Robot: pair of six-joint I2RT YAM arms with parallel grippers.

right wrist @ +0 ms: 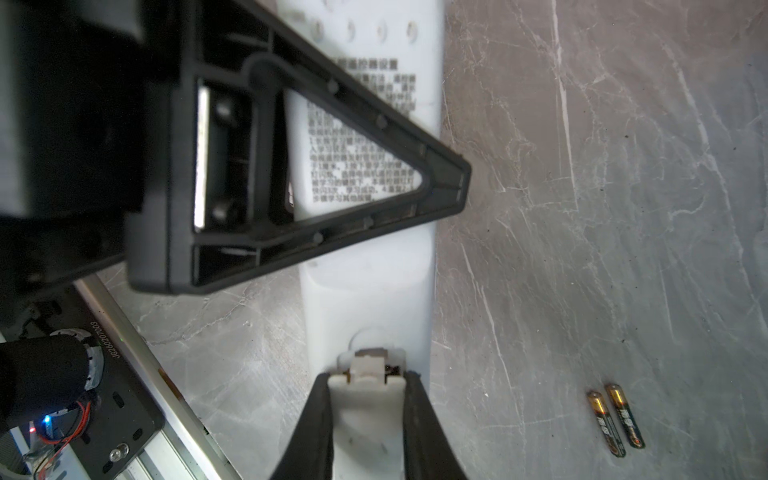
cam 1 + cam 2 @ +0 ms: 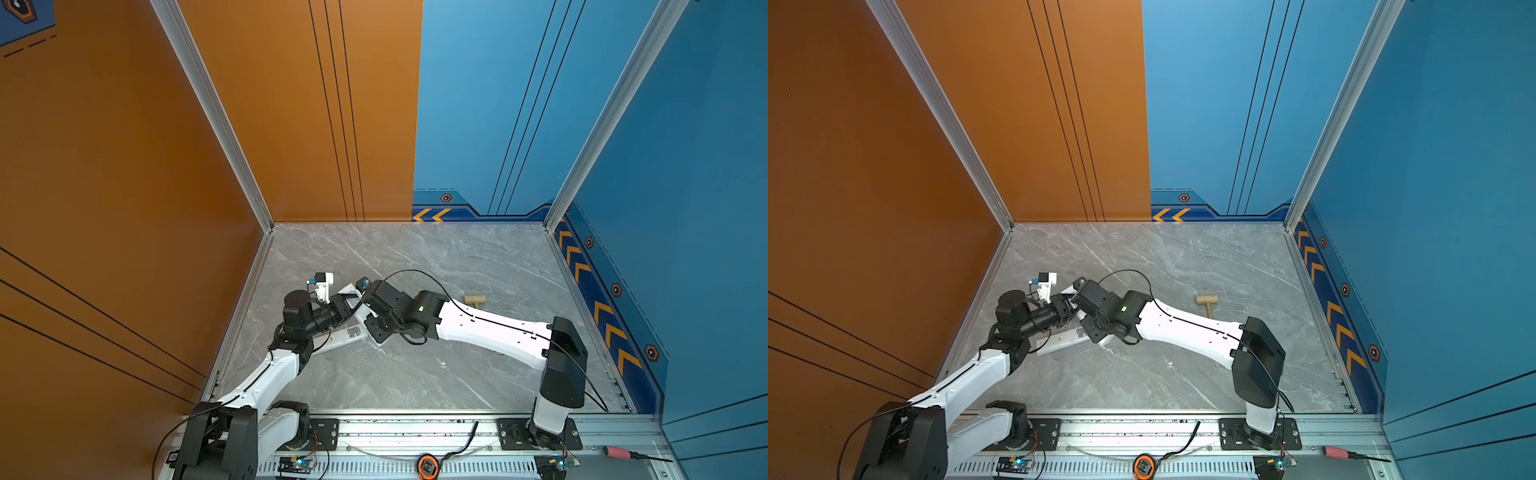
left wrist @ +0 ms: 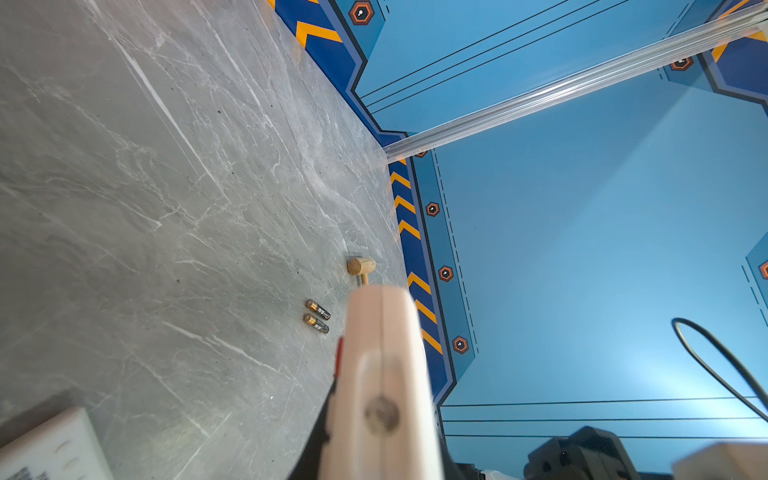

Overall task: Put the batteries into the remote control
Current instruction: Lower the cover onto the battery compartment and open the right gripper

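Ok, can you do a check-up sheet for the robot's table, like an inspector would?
Surface: grey marble table, no spills seen.
Job's things: white remote, being gripped; second remote lying flat; two batteries loose on the table, side by side.
Clutter: wooden mallet; pink-handled screwdriver on the front rail.
Grippers: left gripper shut across the white remote; right gripper shut on its white end piece.
Cables: black cable loops above the right arm.
Surroundings: orange wall, blue walls.

Chinese print headed 遥控器设置 covers the remote control's back; a white remote bears a QR code; a black plate shows a code starting JG.
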